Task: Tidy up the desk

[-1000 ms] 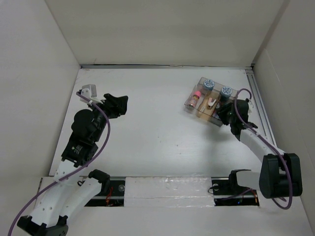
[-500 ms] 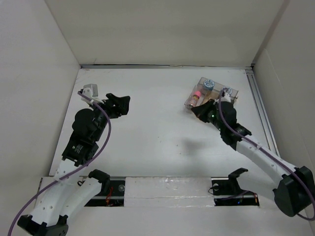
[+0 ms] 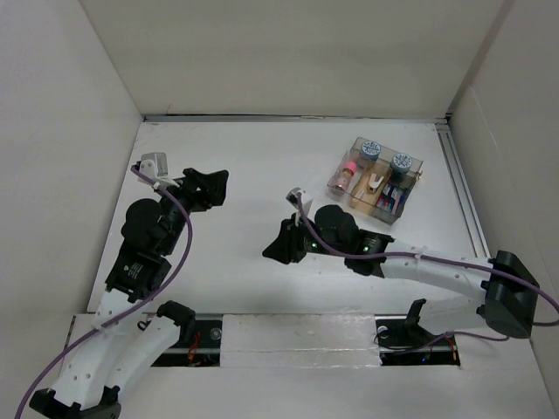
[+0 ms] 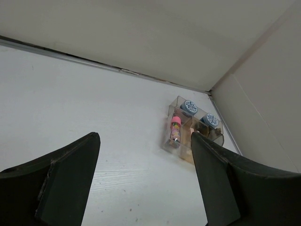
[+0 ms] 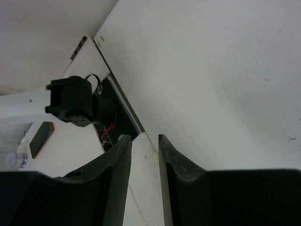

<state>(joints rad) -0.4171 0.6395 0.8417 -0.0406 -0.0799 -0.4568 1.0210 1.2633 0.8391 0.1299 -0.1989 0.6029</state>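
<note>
The desk (image 3: pixel 262 157) is a plain white tabletop between white walls. At its back right stands a small clear compartment box (image 3: pixel 376 179) holding two blue-capped round pots, a pink tube and small clips; the box (image 4: pixel 193 129) also shows in the left wrist view. My left gripper (image 3: pixel 218 185) hovers over the left part of the desk, its jaws (image 4: pixel 145 141) wide open with nothing between them. My right gripper (image 3: pixel 272 250) is stretched out low over the middle of the desk, pointing toward the left side. Its fingers (image 5: pixel 145 141) stand a narrow gap apart and hold nothing.
A metal rail (image 3: pixel 461 188) runs along the desk's right edge. A white padded strip (image 3: pixel 297 332) and dark mounting gaps lie along the near edge by the arm bases. The left arm's base (image 5: pixel 70 101) shows in the right wrist view.
My right arm has swung away from the clear box to the middle of the desk, its fingers closing and then parting a little. My left gripper has opened wider, nearly in place.
</note>
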